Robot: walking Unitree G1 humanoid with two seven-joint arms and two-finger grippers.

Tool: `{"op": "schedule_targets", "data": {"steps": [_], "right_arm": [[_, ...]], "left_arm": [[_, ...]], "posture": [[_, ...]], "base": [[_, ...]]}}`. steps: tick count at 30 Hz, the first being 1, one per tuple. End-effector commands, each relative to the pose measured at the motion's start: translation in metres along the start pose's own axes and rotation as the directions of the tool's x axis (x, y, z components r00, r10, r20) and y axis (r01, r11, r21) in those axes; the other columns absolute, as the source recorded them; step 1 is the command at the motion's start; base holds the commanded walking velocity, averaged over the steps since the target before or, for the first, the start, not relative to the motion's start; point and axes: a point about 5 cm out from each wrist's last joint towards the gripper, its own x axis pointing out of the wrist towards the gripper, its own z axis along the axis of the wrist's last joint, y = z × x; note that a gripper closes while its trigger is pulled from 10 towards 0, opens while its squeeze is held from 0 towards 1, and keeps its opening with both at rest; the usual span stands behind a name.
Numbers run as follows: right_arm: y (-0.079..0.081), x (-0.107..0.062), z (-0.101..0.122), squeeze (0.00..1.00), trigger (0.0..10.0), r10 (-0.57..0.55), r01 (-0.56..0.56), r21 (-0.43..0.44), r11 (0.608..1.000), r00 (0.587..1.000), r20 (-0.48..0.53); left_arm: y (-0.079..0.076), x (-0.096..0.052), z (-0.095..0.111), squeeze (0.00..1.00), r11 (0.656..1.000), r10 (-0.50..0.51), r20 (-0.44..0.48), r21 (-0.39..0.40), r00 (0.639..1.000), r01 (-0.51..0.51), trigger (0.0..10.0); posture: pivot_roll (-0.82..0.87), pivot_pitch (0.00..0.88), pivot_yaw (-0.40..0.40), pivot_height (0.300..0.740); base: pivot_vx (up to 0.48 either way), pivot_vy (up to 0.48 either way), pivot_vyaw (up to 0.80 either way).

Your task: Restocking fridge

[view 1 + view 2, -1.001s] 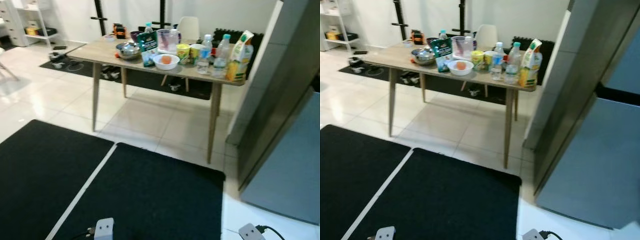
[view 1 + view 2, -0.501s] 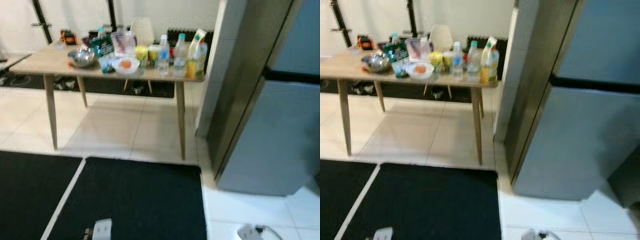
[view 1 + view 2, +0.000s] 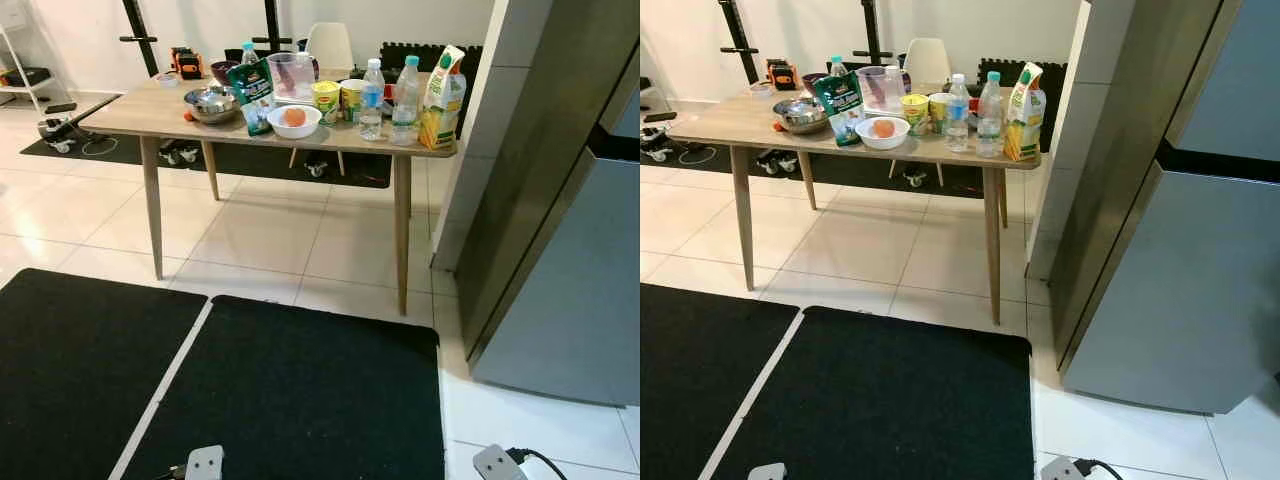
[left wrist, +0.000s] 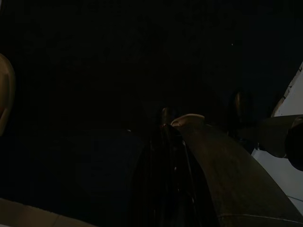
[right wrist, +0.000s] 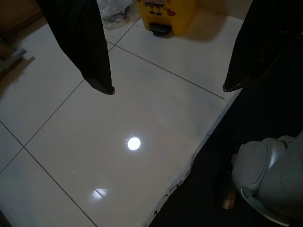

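Note:
The tall grey fridge (image 3: 1180,250) stands on the right with its doors shut. Left of it is a wooden table (image 3: 140,112) carrying the groceries: a juice carton (image 3: 440,98), two water bottles (image 3: 372,98), a white bowl holding an orange (image 3: 294,120), a metal bowl (image 3: 211,103), a green bag (image 3: 256,92), yellow cups (image 3: 326,100) and a clear pitcher (image 3: 290,75). Both arms hang low, far from the table. My right gripper (image 5: 168,89) is open over white floor tiles, holding nothing. The left wrist view is nearly black, over the dark mat.
Black floor mats (image 3: 280,400) lie between me and the table. A white chair (image 3: 328,42) stands behind the table, and a white pillar (image 3: 480,130) stands between the table and the fridge. A yellow object (image 5: 165,14) and my white foot (image 5: 270,175) are near the right gripper.
The camera swung right toward the fridge and back left, and the picture is now sharp. Nothing on the table has moved. Both arms still hang idle.

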Motion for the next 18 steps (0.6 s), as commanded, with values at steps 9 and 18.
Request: {"op": "schedule_targets", "data": {"steps": [9, 18], "right_arm": [[-0.001, 0.0, 0.003, 0.0, 10.0, -0.029, 0.029, -0.015, 0.999, 1.0, 0.007], [0.003, 0.001, 0.006, 0.0, 10.0, -0.035, 0.035, -0.041, 0.999, 0.999, 0.006]], "left_arm": [[0.002, 0.0, 0.002, 0.0, 1.0, 0.015, 0.01, 0.003, 1.0, -0.015, 10.0], [0.016, -0.002, 0.009, 0.0, 0.997, 0.062, 0.026, -0.047, 0.998, -0.06, 10.0]], "posture": [[-0.06, 0.0, -0.007, 0.74], [-0.09, 0.0, -0.01, 0.74]], "base": [[0.0, 0.0, 0.0], [0.0, 0.0, 0.0]]}}
